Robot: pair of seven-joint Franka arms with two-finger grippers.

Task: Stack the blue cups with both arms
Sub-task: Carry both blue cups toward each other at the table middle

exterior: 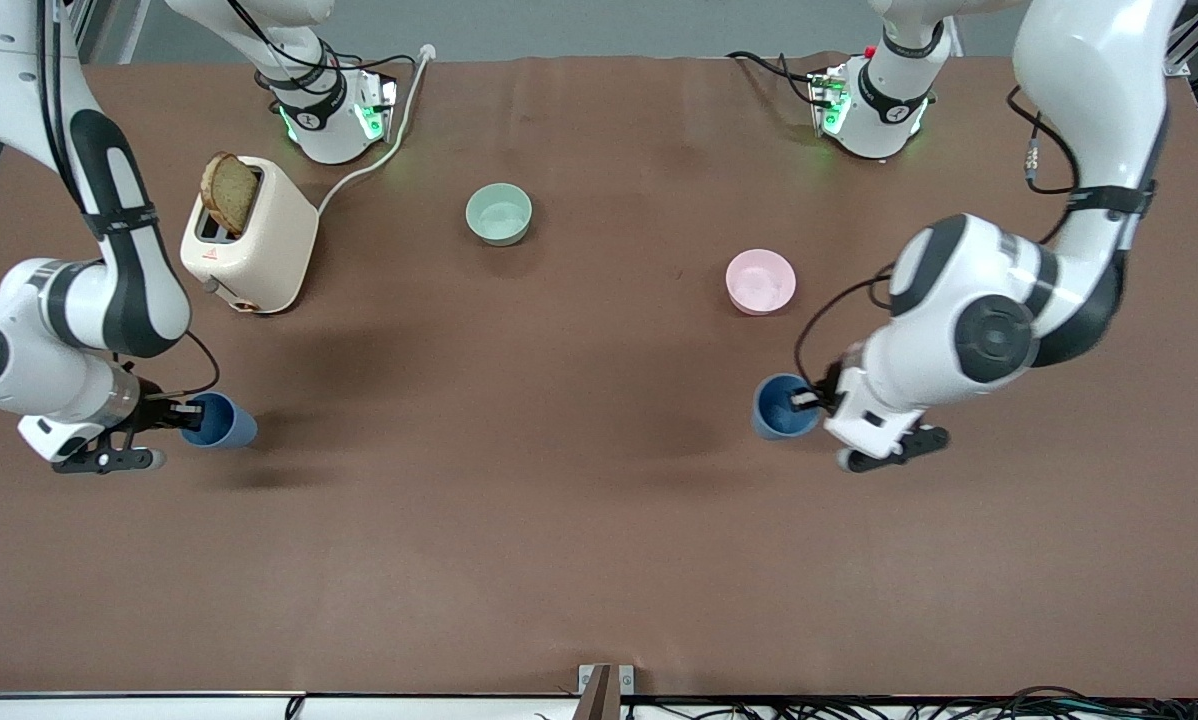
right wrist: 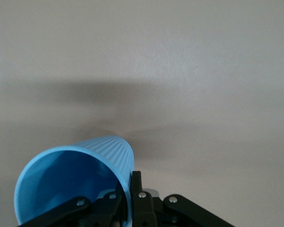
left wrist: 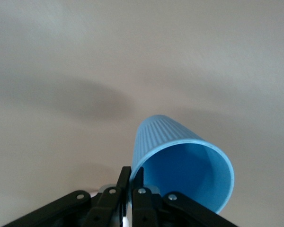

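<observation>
Two blue cups are each held by one gripper. My left gripper (exterior: 807, 400) is shut on the rim of one blue cup (exterior: 781, 408), with one finger inside and one outside. It holds the cup tilted, well above the table, toward the left arm's end. In the left wrist view this gripper (left wrist: 131, 177) pinches the ribbed cup (left wrist: 180, 161) at its rim. My right gripper (exterior: 187, 410) is shut the same way on the other blue cup (exterior: 224, 422), above the table at the right arm's end. In the right wrist view this gripper (right wrist: 132, 182) pinches that cup (right wrist: 71, 175) at its rim.
A cream toaster (exterior: 249, 245) with a bread slice (exterior: 229, 190) stands near the right arm's base, its white cable (exterior: 379, 160) running beside the base. A pale green bowl (exterior: 499, 213) sits mid-table. A pink bowl (exterior: 760, 281) sits just farther from the camera than the left gripper's cup.
</observation>
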